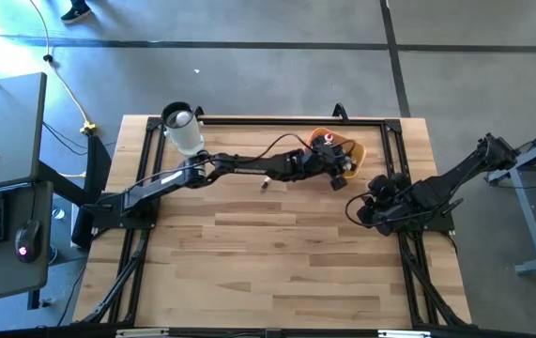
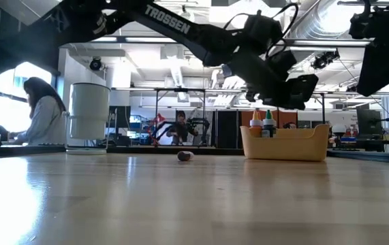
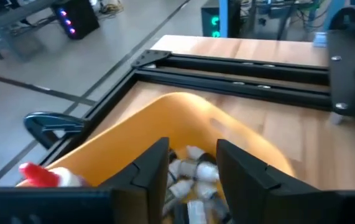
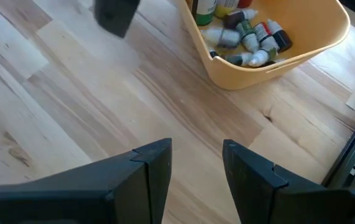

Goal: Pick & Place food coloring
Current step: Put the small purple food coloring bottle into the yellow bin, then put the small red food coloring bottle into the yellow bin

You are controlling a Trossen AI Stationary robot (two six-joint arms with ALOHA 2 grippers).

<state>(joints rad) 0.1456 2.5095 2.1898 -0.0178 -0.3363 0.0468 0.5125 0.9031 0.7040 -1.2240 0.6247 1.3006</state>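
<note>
We see the left gripper (image 3: 193,171) parted, empty, over the orange-yellow tray (image 3: 183,115); below lies wooden table (image 2: 194,197), a seated person (image 2: 41,112) beyond.

food coloring bottles (image 4: 252,34): heaped in yellow tray (image 4: 326,37) | one stray bottle (image 2: 185,156): lying on table

bright even daylight, backlit low view, soft blur in wrist views
</note>
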